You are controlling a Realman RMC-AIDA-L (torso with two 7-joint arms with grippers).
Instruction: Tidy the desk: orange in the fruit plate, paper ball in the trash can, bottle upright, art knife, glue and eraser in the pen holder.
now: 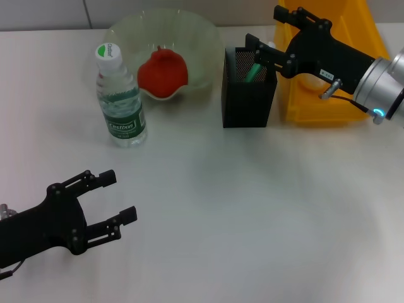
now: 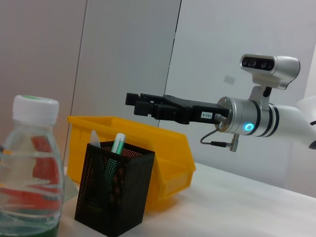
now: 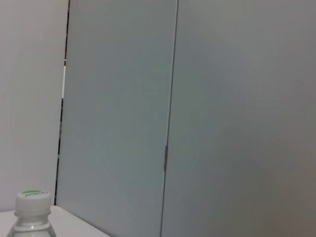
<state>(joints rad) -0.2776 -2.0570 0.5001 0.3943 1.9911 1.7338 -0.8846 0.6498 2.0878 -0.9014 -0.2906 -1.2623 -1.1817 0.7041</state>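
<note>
We found the bottle (image 1: 120, 98) standing upright on the white desk (image 1: 252, 214), its white cap up, just in front of the fruit plate (image 1: 189, 38), which held the orange (image 1: 163, 72). To the right of the plate stood the black mesh pen holder (image 1: 246, 95), with a green and white stick-like item (image 1: 255, 71) leaning inside it; from the left wrist view a second pale pointed item (image 2: 95, 138) also rose from the holder, though we could not tell what it was. Behind and to the right of the holder sat the yellow bin (image 1: 328, 63). Our right gripper (image 1: 255, 53) hung in the air directly above the pen holder, reaching in from the right, its fingers (image 1: 252, 43) parted and grasping nothing. Our left gripper (image 1: 120, 197) rested low over the near left part of the desk, well apart from the bottle, its fingers spread wide and empty.
</note>
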